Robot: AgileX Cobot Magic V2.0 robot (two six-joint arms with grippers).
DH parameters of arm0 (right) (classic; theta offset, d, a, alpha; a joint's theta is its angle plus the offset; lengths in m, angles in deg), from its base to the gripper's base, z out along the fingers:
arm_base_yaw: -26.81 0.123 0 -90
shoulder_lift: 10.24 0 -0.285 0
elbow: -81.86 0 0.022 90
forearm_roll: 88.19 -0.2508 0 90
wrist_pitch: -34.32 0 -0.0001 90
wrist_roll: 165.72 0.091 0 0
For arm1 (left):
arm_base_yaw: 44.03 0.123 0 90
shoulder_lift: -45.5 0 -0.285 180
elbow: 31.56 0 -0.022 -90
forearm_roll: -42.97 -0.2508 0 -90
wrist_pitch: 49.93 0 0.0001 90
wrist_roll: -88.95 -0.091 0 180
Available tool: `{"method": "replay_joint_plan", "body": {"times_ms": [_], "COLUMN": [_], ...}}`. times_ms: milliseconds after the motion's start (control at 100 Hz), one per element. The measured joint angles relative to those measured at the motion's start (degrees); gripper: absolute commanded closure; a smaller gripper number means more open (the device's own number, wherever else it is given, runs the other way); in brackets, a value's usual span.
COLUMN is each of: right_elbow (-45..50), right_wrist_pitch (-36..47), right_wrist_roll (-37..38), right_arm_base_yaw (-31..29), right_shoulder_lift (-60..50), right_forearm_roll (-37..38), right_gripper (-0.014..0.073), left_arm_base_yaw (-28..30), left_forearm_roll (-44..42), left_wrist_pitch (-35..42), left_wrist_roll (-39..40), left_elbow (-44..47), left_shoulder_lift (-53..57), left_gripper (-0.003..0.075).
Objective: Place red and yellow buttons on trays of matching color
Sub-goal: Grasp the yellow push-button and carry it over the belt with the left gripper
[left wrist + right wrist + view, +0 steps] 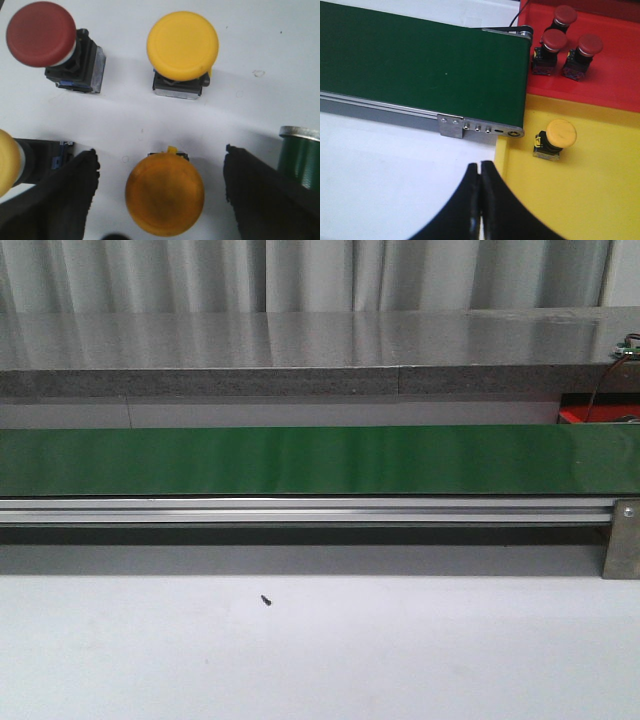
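In the left wrist view my left gripper (160,192) is open, its fingers standing on either side of a yellow button (164,194) without touching it. Another yellow button (182,46) and a red button (41,33) stand beyond it on the white table. A third yellow cap (7,162) shows at the edge. In the right wrist view my right gripper (480,167) is shut and empty, over the rim of the yellow tray (590,200). That tray holds one yellow button (560,135). The red tray (615,75) holds three red buttons (554,42).
A green conveyor belt (320,460) on an aluminium rail (300,510) crosses the front view, and its end (510,95) meets the trays. The belt's other end is beside the left gripper. A small dark screw (266,600) lies on the table.
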Motion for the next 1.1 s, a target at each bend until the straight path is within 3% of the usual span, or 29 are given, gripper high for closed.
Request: {"method": "replay_joint_plan", "body": {"times_ms": [440,850,1100], "right_elbow": [0.00,0.00,0.00], "right_wrist_pitch": [0.00,0.00,0.00], "right_wrist_roll": [0.00,0.00,0.00], "right_arm_base_yaw": [0.00,0.00,0.00], "right_shoulder_lift": [0.00,0.00,0.00], "right_forearm_roll": [0.00,0.00,0.00], "right_gripper": [0.0662,0.0662,0.0662], "left_arm_base_yaw": [0.00,0.00,0.00], "left_forearm_roll": [0.00,0.00,-0.39], "left_wrist_pitch": [0.66,0.70,-1.22], "left_wrist_roll": [0.04,0.04,0.04], "left_elbow": [-0.11,-0.21,-0.21], "left_shoulder_lift": [-2.62,-2.62,0.65], "left_gripper": [0.0239,0.0554,0.0647]}}
